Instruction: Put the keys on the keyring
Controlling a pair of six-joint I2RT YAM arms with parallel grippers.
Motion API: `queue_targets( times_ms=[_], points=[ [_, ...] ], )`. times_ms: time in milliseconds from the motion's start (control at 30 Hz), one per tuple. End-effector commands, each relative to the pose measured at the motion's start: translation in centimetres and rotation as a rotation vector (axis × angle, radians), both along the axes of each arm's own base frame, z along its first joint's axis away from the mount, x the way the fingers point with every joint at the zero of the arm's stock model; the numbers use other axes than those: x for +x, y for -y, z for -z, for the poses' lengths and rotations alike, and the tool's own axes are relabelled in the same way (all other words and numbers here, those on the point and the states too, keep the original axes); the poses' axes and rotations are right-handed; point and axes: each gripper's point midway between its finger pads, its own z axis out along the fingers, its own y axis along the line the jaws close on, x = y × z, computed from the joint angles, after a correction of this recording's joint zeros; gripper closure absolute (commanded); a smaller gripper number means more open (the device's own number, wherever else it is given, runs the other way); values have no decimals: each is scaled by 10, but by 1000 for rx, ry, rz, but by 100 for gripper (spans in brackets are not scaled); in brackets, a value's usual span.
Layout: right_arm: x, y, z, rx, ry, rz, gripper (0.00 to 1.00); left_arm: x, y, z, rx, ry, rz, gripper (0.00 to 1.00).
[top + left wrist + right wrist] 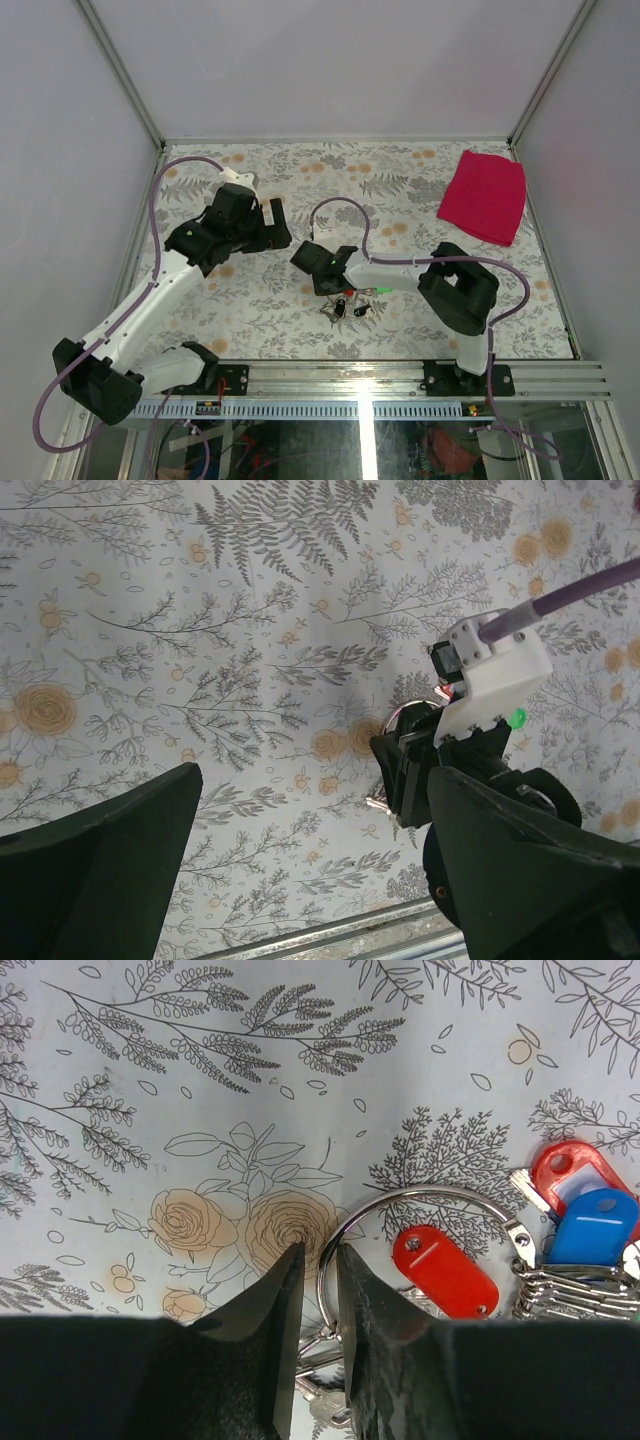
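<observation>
Keyring wire sits between right claw jaws, nearly closed, clamped or not I cannot tell, keys lying rightward; left claw released, well apart.

We are in a robotics lab cell, not a home. Plain white walls framed by aluminium posts box in the tabletop under its floral cloth. The left arm and the right arm bolt to an extruded metal rail at its near edge. Purple cables loop off them.
</observation>
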Motion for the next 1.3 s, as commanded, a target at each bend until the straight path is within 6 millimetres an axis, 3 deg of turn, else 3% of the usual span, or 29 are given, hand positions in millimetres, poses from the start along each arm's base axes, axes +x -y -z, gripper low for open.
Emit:
queue_targets(
  times_ms=[0, 100, 200, 333, 500, 700, 833, 1067, 1200, 1267],
  points=[
    [-11, 38, 30, -256, -17, -27, 74, 8, -17, -17, -16, 89, -106, 0],
    [-16, 39, 38, -285, -38, -46, 77, 8, -28, -22, -21, 116, -157, 0],
    [-21, 36, 44, -272, -61, -59, 87, 6, -34, -26, -30, 137, -191, 0],
    [-23, 29, 39, -201, -59, -61, 97, 5, -37, -28, -41, 150, -197, 0],
    [-19, 7, 14, 4, -26, -63, 100, 2, -26, -19, -92, 155, -146, 0],
    [-15, -19, -35, 311, 18, -95, 100, -5, 0, 1, -236, 167, -56, 0],
    [-15, -20, -55, 404, 57, -110, 100, -8, 19, 15, -320, 128, -5, 0],
    [-25, -16, -66, 518, 114, -158, 100, -7, 47, 45, -448, 40, 45, 3],
    [-23, -3, -65, 484, 140, -128, 100, -4, 56, 64, -470, -15, 45, 7],
    [-17, 13, -63, 420, 160, -58, 98, -3, 56, 70, -464, -25, 40, 7]
  ],
)
